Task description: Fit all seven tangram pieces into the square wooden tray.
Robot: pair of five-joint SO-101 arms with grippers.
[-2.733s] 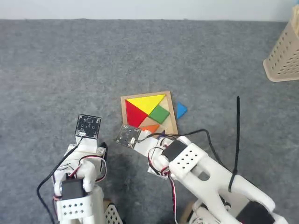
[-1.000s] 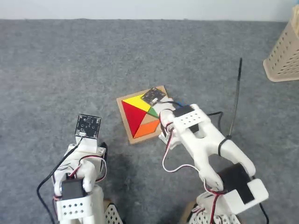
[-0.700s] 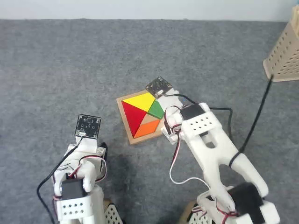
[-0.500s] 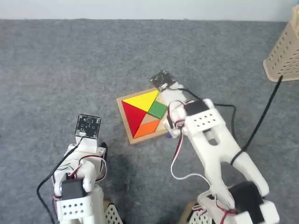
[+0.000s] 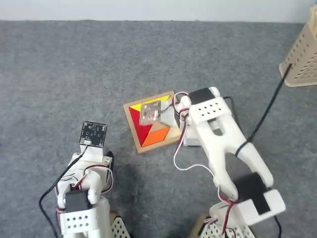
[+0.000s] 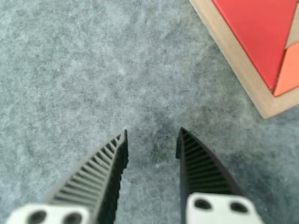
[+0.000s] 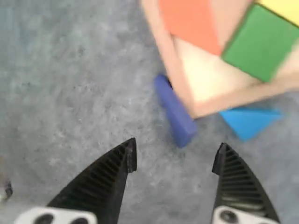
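Right end effector (image 7: 176, 145) shown with jaws spread wide and empty, hanging low over the grey worktop (image 5: 74, 64) at the outer side of the square wooden tray (image 5: 130, 126). The wide spread was probably meant to straddle the dark blue piece (image 7: 172, 112), which lay outside the tray, pressed along its rim near a corner. The light blue triangle (image 7: 247, 121) lay outside too, round that corner and just beside the rim; whether it touched could not be told.

Inside the tray sat the yellow piece (image 5: 138, 105), the red piece (image 5: 141, 131), the orange piece (image 7: 194, 21) and the green square (image 7: 264, 39). They were packed edge to edge and left a bare patch of tray floor (image 7: 205, 72) between the orange piece, the green square and the rim. That patch was the likely seat for pieces not yet placed.

The rim shut off one long side of the dark blue piece, so a finger would find little room there. The open worktop on the other side allowed the piece to be drawn clear first.

Left end effector (image 6: 153, 136) shown with a moderate gap between its jaws, holding nothing. It hung over bare worktop, apart from the nearest tray corner and out of the working arm's way. A beige slotted basket (image 5: 302, 54) stood well apart at the far edge.
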